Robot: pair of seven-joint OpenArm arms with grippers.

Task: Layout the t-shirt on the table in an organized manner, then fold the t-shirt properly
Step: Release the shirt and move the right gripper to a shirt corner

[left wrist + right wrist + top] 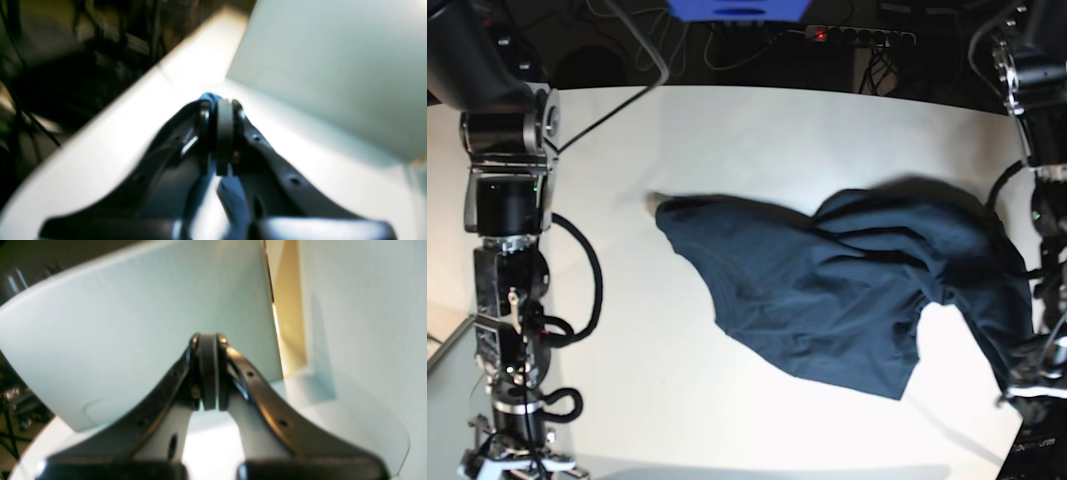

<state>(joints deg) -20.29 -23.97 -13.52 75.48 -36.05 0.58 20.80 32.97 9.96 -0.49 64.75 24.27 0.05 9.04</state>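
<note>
Left tool (223, 136) clenched, pinching blue cloth of t-shirt (847, 285); cloth showed at fingertips and below pads in left wrist view. Shirt trailed from that grip near counter's (727, 130) edge by left arm, stretched up off surface there, rest rumpled across counter middle. Right tool (208, 373) clenched, nothing between pads, hung over bare counter well apart from shirt, pale box wall (133, 323) beyond it.

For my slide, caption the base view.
Crumpled navy t-shirt on the white table, its right end lifted by the left arm.
</note>
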